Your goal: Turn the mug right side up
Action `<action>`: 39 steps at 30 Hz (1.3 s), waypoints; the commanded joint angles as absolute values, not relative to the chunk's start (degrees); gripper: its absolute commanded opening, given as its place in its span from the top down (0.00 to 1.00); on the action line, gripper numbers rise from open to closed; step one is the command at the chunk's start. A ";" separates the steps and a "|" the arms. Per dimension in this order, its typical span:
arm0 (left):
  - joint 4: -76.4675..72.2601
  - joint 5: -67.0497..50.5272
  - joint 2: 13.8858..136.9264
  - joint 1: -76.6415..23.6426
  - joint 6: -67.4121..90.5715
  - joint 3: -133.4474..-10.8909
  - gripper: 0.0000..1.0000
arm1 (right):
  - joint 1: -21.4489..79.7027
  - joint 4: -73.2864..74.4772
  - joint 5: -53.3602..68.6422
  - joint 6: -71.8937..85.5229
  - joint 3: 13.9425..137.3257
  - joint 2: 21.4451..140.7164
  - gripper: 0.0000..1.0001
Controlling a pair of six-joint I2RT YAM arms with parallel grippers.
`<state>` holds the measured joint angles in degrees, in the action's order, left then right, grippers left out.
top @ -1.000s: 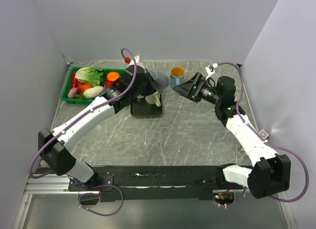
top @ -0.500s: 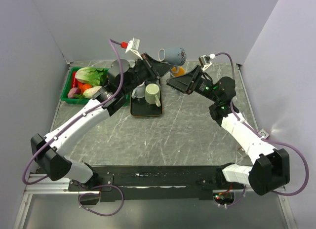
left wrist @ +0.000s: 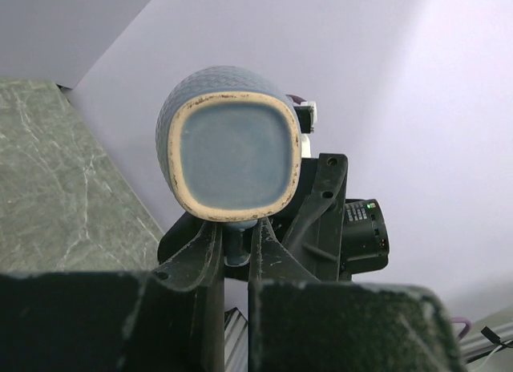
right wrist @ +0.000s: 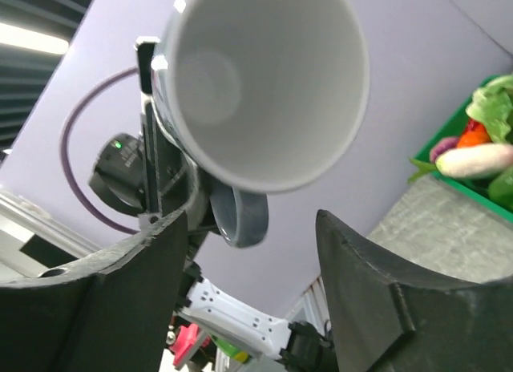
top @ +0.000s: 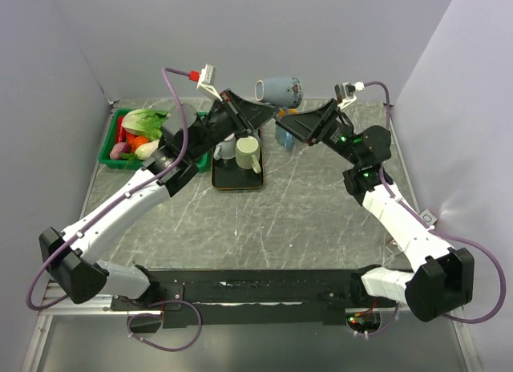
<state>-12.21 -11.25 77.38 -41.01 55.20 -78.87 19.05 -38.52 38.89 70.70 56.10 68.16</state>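
The blue-grey ceramic mug (top: 282, 91) (left wrist: 232, 151) (right wrist: 264, 83) is held in the air above the far side of the grey marbled table (top: 264, 220), lying on its side: its flat base faces the left wrist camera and its white-lined mouth faces the right wrist camera. The left gripper (top: 268, 109) (left wrist: 234, 244) has its jaws pinched onto the mug's handle, which hangs beneath the body. The right gripper (top: 290, 127) (right wrist: 248, 228) sits just beside the mug's mouth with its jaws spread wide and touching nothing. Below on the table, a dark rectangular tray (top: 237, 182) carries a pale green mug (top: 248, 153), and a green plastic crate (top: 108, 151) of vegetables stands to the left
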 commanded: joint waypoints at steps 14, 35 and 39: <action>-20.13 -13.01 72.07 -41.04 54.14 -75.32 0.99 | 18.63 -48.96 38.67 78.05 60.29 71.89 0.63; -12.84 -12.49 74.88 -41.04 50.19 -78.04 0.21 | 18.11 -40.09 38.15 71.21 63.28 71.37 1.00; -3.36 -5.21 76.37 -41.05 47.90 -80.94 0.04 | 16.97 -24.76 35.43 60.93 69.23 69.96 1.00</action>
<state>-11.11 -11.62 75.20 -40.95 51.16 -76.44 18.44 -34.61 39.27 71.42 60.25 72.20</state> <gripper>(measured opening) 0.950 0.218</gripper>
